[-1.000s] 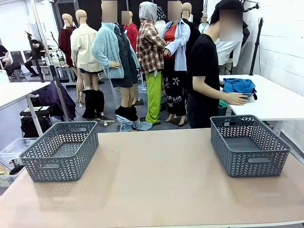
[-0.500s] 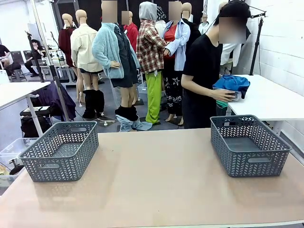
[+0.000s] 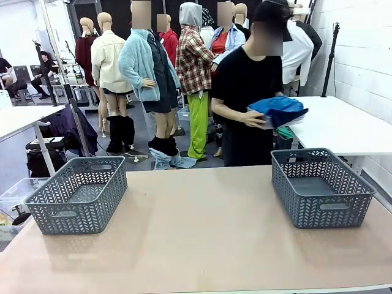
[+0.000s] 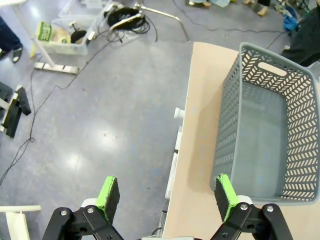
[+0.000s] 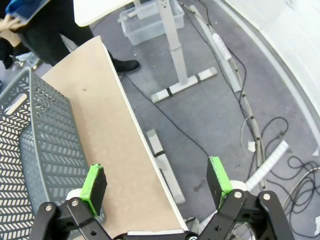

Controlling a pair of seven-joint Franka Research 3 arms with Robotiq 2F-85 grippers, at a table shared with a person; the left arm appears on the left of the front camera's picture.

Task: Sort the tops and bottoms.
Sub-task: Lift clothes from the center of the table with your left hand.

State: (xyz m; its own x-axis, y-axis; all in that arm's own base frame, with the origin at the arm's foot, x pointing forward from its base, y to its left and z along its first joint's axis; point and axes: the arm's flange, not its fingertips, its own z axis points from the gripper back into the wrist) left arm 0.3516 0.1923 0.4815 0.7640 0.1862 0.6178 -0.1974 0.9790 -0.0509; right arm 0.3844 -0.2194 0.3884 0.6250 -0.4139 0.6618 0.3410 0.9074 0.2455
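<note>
Now, the left gripper (image 4: 167, 196) has its jaws wide apart with nothing between them. It hangs over the table's left edge, one green pad above the floor and the other above the tabletop, just beside the left basket (image 4: 227, 125). The right gripper (image 5: 156, 184) is likewise spread and empty over the right edge, with the right basket (image 5: 35, 135) close on its table side.

The table (image 3: 202, 233) is bare between the two baskets, which sit one near each end, well apart. Both look empty.

No clothes are on the table yet. A person stands past the far edge, right of the middle, holding a bundle of clothes (image 3: 278, 110) at chest height. One hand (image 3: 252, 119) is against its near side. There is blue cloth on top. The bundle's long axis runs roughly along the far edge.

Judgement: the bundle lies straight across the table from both grippers, nearer the right arm's side, with the right basket between that gripper and it. Sorting has not begun, and the next move likely waits on the bundle being set down. Tops and bottoms cannot be told apart while folded.
</note>
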